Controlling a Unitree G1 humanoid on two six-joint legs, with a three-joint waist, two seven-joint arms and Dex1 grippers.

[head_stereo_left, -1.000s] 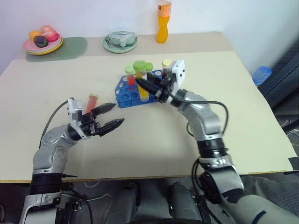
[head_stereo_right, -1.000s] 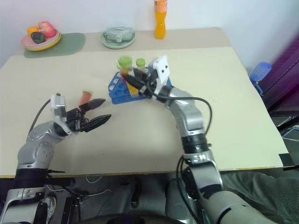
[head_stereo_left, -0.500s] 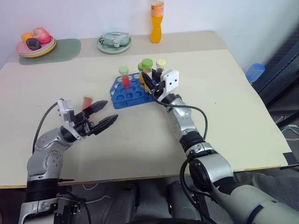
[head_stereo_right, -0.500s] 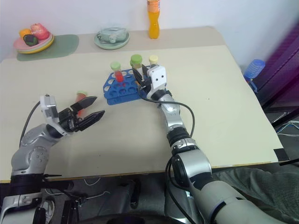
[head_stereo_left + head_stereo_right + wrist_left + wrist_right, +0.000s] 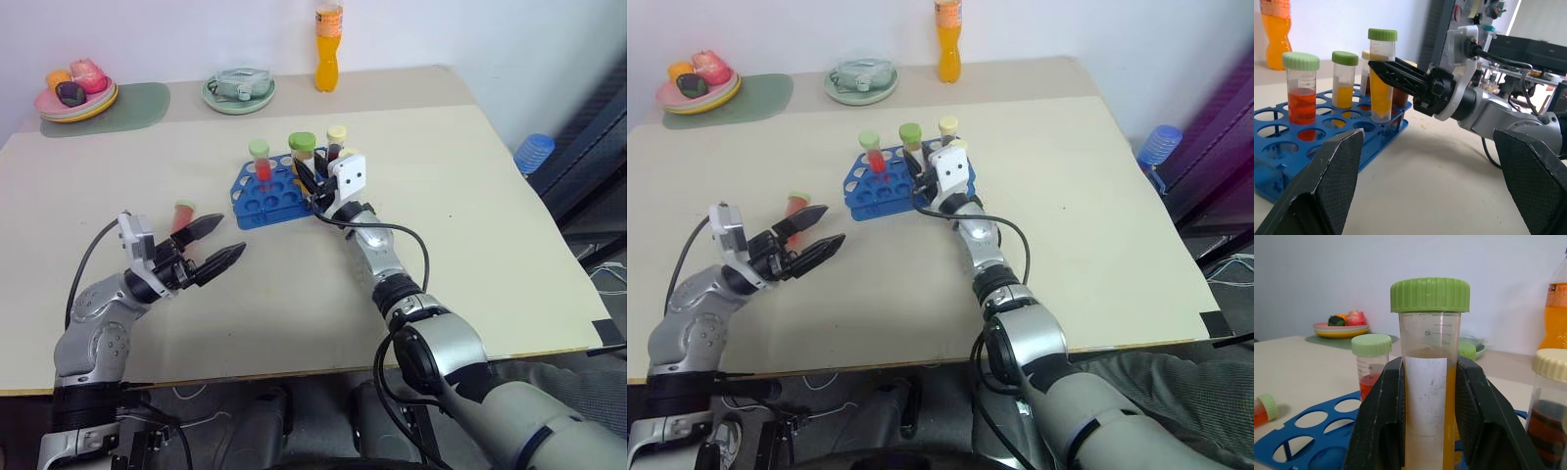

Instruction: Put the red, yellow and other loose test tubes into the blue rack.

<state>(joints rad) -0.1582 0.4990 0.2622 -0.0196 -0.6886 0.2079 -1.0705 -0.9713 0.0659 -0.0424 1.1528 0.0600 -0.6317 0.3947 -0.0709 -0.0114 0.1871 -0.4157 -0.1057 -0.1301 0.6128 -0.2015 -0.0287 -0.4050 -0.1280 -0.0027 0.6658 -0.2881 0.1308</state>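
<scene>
The blue rack [image 5: 263, 194] stands mid-table. It holds a red tube with a green cap [image 5: 260, 157], a yellow tube [image 5: 1345, 73] and a dark tube with a cream cap [image 5: 336, 137]. My right gripper [image 5: 1430, 369] is shut on a yellow green-capped tube [image 5: 302, 147], upright, its lower end at the rack's top by the near right corner. Another tube with red liquid [image 5: 182, 211] lies loose on the table. On the near side of it hovers my left gripper [image 5: 233, 235], open with nothing between its fingers [image 5: 1327, 186].
Along the far edge stand a tall orange bottle [image 5: 328, 44], a green dish [image 5: 238, 90] and a plate of fruit [image 5: 75, 93] on a green mat [image 5: 142, 98]. A blue ribbed cylinder [image 5: 534, 152] sits beyond the table's right edge.
My right gripper has come down with the yellow tube, turning it upright at the rack. The camera view shifted. The left gripper stays open near the lying tube.
</scene>
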